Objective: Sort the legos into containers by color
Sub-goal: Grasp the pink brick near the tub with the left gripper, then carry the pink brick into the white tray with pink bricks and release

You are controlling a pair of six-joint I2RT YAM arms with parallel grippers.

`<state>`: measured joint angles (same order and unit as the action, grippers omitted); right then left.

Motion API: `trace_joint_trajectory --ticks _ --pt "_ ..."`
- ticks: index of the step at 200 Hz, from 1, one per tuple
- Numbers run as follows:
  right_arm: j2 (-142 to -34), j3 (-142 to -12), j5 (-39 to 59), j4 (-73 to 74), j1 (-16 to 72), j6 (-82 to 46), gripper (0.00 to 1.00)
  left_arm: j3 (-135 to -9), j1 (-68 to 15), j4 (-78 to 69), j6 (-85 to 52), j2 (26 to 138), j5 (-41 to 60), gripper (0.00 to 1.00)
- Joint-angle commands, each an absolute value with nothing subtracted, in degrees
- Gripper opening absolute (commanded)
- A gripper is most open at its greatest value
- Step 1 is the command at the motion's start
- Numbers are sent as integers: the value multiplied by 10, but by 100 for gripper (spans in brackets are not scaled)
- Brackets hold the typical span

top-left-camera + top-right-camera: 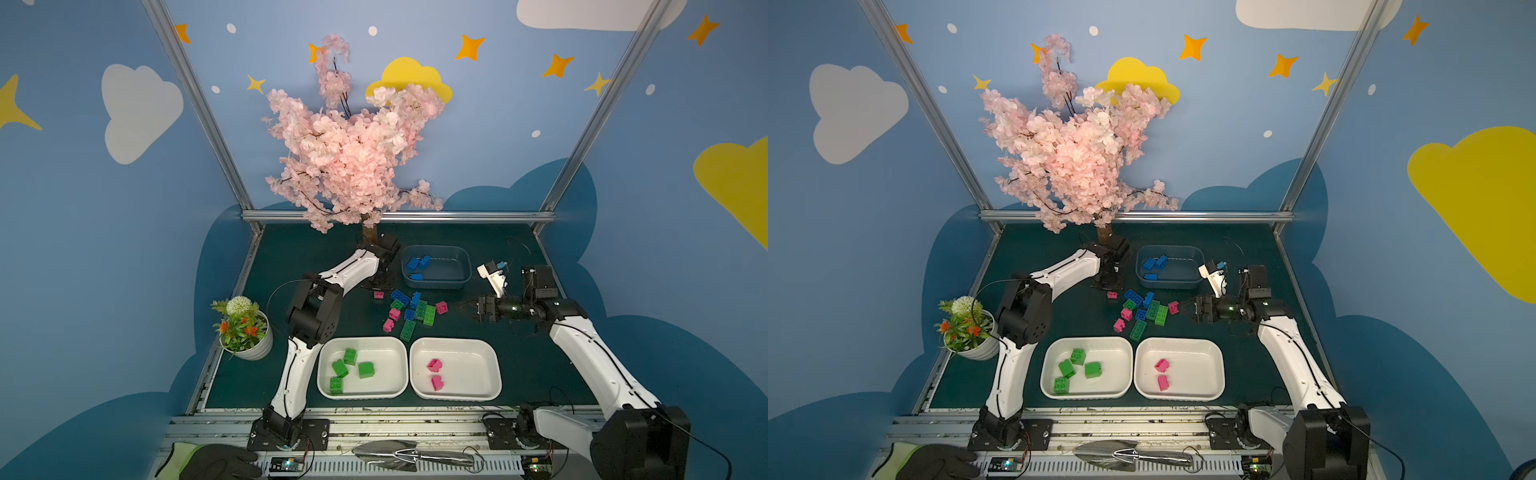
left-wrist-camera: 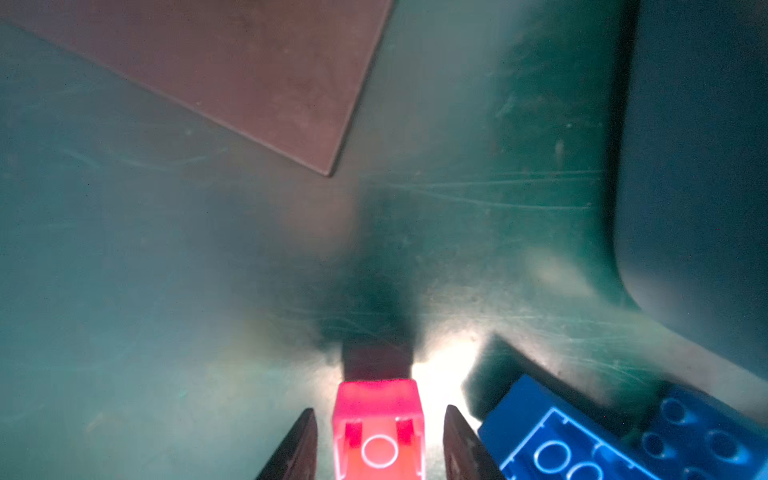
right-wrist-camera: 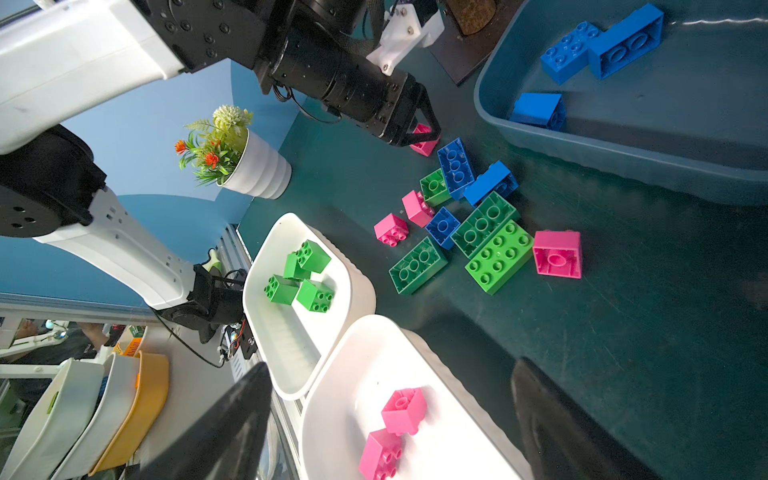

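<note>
Fingers of my left gripper point(image 2: 380, 409) straddle the stray pink brick point(image 2: 378, 432), narrow but not touching, bound for the pinks' white tray point(image 1: 469, 376).

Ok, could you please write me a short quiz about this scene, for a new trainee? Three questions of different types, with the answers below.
1. True or false: the grey-blue tub holds only blue bricks.
2. How many pink bricks lie in a white tray?
3. The fingers of the left gripper stand on either side of a brick of which colour: A green, B blue, C pink?

Key: 1 true; 2 two; 3 C.
</note>
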<state>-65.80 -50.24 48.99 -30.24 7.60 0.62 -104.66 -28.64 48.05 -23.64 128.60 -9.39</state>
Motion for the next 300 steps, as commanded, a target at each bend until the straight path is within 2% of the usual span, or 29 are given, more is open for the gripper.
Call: trace_joint_trajectory --ticks 1,35,52,90,115,175,216,249,300 --pt "-653 -501 497 -301 76 7 89 -1048 -287 502 -234 1299 -85 48" --pt "-650 -496 497 -298 75 5 89 -1028 -286 501 -231 1287 -87 48" --pt "-650 -494 497 -298 76 4 89 -1021 -286 497 -228 1286 -83 43" --pt "-645 -492 497 -297 76 2 89 -1024 -285 497 -218 1290 -82 40" --pt "-642 -494 494 -298 76 4 89 -1026 -285 496 -207 1282 -81 31" --pt "-640 -493 494 -298 75 2 89 -1027 -298 533 -174 1187 -43 30" --pt "-636 -486 493 -294 73 -4 89 -976 -351 553 -165 1096 39 30" --pt "-631 -478 487 -292 68 -15 89 -918 -430 529 -190 1035 91 31" --pt "-631 -471 476 -279 61 -30 89 -841 -538 467 -239 1036 103 31"
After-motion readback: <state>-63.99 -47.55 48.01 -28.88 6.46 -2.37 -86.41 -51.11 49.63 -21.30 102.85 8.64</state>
